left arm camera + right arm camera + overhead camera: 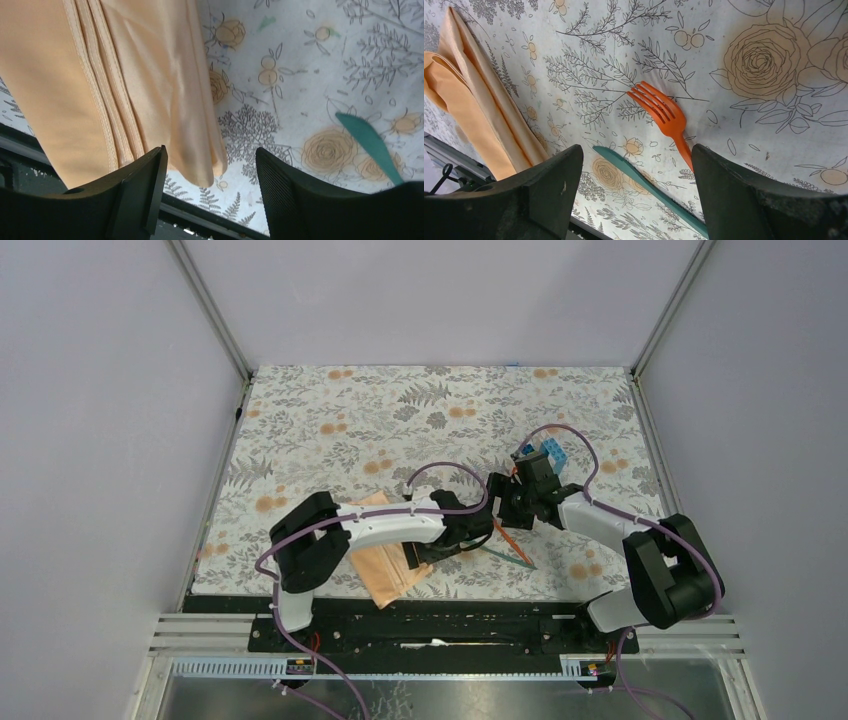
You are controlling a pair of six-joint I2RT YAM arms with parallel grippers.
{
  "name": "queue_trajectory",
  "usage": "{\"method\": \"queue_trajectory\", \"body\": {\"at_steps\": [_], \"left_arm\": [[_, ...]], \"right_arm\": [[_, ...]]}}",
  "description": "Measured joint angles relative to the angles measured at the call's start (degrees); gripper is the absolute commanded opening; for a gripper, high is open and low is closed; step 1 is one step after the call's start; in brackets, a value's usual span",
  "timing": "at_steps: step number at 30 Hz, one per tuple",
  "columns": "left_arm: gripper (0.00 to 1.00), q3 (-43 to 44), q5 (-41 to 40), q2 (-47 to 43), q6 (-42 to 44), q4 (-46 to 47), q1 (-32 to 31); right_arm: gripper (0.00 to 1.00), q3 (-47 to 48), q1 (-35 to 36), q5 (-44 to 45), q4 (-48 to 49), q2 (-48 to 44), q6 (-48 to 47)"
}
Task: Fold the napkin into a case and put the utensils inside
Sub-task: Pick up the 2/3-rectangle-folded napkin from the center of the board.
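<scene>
Top external | napkin [385,575] folded; fork [664,112], teal utensil [639,175] outside on mat [400,410] | L fingers [135,200], R fingers [539,195] wide

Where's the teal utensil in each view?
Top external: teal utensil low centre on the floral mat, crossing under the orange fork.
Left wrist: right side, slanting toward the lower right; only part shows.
Right wrist: bottom centre, just below the orange fork.
Shared landmark: the folded peach napkin, left of it in all three.
</scene>
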Motion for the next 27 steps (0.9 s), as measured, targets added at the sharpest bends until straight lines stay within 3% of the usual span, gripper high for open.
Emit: {"method": "queue_trajectory", "body": {"at_steps": [11, 18, 24, 27], "left_arm": [[0.61, -3.7, -0.2, 1.3, 2.8, 3.8, 1.9], [0.26, -4.9, 0.3, 0.8, 4.9, 7.2, 1.9], [0.03, -9.9, 0.4, -3.4, 7.0, 10.9, 1.9], [0.00, -13.8, 0.5, -8.0, 8.7, 12.9, 1.9]], "right_arm": [[0.86, 0.0, 0.0, -0.8, 0.1, 0.4, -0.2], [0.87, 0.3, -0.1, -0.9, 0.0, 0.4, -0.4], [0.99, 0.4, -0.2, -6.4, 1.9, 0.4, -1.1], [1.00, 0.4, -0.2, -11.0, 4.6, 0.6, -1.2]]}}
